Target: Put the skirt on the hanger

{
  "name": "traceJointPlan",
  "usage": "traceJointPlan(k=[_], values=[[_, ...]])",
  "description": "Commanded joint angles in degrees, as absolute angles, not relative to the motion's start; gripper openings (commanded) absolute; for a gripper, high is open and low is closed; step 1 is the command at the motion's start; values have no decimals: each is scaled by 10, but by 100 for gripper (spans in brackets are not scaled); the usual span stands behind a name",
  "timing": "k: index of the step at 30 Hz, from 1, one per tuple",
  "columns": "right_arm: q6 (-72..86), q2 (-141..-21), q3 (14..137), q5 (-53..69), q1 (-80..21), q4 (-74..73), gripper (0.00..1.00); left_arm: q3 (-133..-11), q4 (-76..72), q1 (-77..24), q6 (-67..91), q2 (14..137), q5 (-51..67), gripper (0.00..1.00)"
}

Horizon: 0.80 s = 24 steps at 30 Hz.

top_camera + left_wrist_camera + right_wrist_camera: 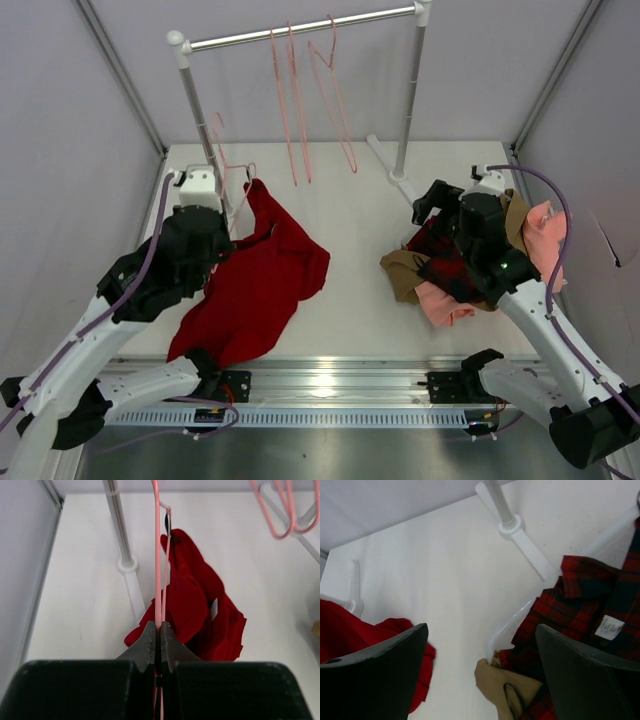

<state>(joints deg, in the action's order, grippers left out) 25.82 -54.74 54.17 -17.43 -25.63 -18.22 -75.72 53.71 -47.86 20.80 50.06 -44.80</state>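
Observation:
The deep-red skirt point(256, 276) hangs by one end from a thin salmon-pink hanger point(232, 172) beside the rack's left pole, and the rest of it drapes onto the white table. My left gripper point(226, 190) is shut on the hanger's wire. In the left wrist view the fingertips of the gripper point(157, 628) pinch the pink wire point(158, 570), with the skirt point(197, 607) clipped to it beyond. My right gripper point(434, 200) is open and empty above the clothes pile. In the right wrist view it point(481, 630) is over the plaid and tan garments, with the skirt's edge point(350, 627) at the left.
A clothes rack point(300, 30) stands at the back with three more pink hangers point(312, 100) on its rail. A pile at the right holds a red-and-black plaid garment point(580, 605), a tan garment point(507, 687) and a salmon-pink garment point(545, 235). The rack's foot point(512, 527) lies near the pile.

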Motion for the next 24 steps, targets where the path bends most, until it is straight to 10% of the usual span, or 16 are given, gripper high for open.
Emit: traceJointPlan(k=[1, 24], values=[[246, -541, 577, -119, -208, -158, 96, -827, 438, -466, 124, 538, -460, 0], [262, -554, 593, -42, -75, -167, 97, -1018, 236, -408, -144, 671, -524, 0]])
